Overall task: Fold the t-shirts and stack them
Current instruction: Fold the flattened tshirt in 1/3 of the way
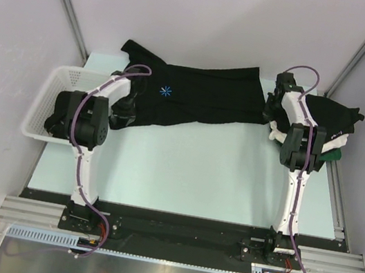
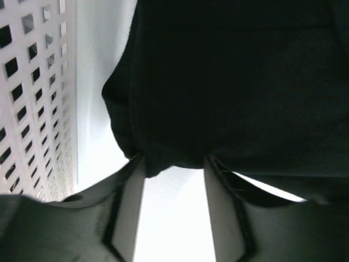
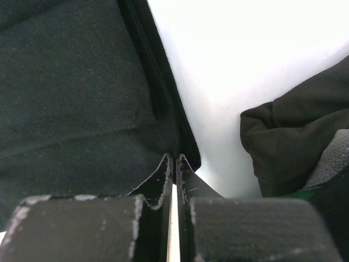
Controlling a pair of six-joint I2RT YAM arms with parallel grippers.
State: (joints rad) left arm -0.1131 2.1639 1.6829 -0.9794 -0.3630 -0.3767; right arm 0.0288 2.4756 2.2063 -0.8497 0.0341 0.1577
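pale green table [image 1: 183,172], black t-shirt [image 1: 203,98] stretched along the far side between both arms. left gripper [image 2: 174,161] stands open astride the shirt's left edge. right gripper [image 3: 173,159] is pressed closed at the hem corner, cloth caught or not i can't say. a clean fold wants both pinches firm, then a level lift together.

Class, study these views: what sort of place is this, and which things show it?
Probably a robotics lab test cell, not a laundry: left arm and right arm mounted on a metal frame, white walls boxing in a pale table, a black t-shirt spread there.
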